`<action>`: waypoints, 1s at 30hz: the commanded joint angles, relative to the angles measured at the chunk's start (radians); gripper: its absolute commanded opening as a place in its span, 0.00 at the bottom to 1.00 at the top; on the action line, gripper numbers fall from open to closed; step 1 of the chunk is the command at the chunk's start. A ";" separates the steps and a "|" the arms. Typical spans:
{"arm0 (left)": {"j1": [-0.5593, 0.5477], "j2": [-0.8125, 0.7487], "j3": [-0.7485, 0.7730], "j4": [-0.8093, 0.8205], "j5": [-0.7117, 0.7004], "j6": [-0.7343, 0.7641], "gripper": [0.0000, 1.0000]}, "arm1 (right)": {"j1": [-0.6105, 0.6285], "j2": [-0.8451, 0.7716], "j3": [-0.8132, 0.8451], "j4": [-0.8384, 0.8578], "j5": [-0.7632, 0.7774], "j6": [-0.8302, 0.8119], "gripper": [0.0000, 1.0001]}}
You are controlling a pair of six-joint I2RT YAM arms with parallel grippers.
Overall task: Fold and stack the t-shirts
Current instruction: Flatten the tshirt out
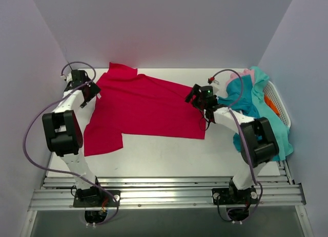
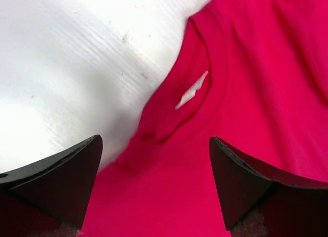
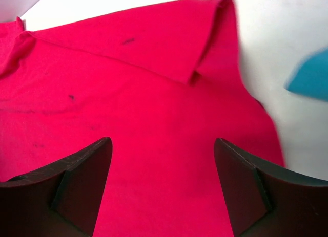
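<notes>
A crimson red t-shirt (image 1: 143, 111) lies spread across the table, its collar and white label (image 2: 192, 91) in the left wrist view. My left gripper (image 1: 88, 95) hovers open over the shirt's left edge by the collar, nothing between its fingers (image 2: 66, 183). My right gripper (image 1: 195, 97) stands open above the shirt's right edge (image 3: 169, 160), where a strip of cloth is folded over (image 3: 205, 47). A heap of teal t-shirts (image 1: 251, 106) with a pale pink one (image 1: 248, 73) lies at the right, draped over a basket.
A white slotted basket (image 1: 278, 104) stands at the table's right edge under the teal heap, something orange (image 1: 271, 105) inside. Grey walls close in the back and sides. Bare white table (image 1: 169, 155) lies in front of the red shirt.
</notes>
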State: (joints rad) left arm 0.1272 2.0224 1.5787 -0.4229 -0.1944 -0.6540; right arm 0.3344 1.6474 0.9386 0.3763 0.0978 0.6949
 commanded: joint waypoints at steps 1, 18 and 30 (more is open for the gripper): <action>0.002 -0.196 -0.136 0.188 0.016 -0.019 0.94 | -0.001 0.122 0.150 0.059 -0.062 -0.018 0.74; 0.005 -0.433 -0.509 0.358 0.070 0.024 0.94 | -0.024 0.382 0.353 -0.022 0.019 -0.002 0.67; 0.014 -0.404 -0.540 0.406 0.081 0.011 0.94 | -0.012 0.459 0.318 0.038 0.008 0.035 0.65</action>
State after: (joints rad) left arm 0.1349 1.6169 1.0393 -0.0753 -0.1257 -0.6441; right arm 0.3157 2.0758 1.2560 0.4099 0.0883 0.7177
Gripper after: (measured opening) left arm 0.940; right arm 0.655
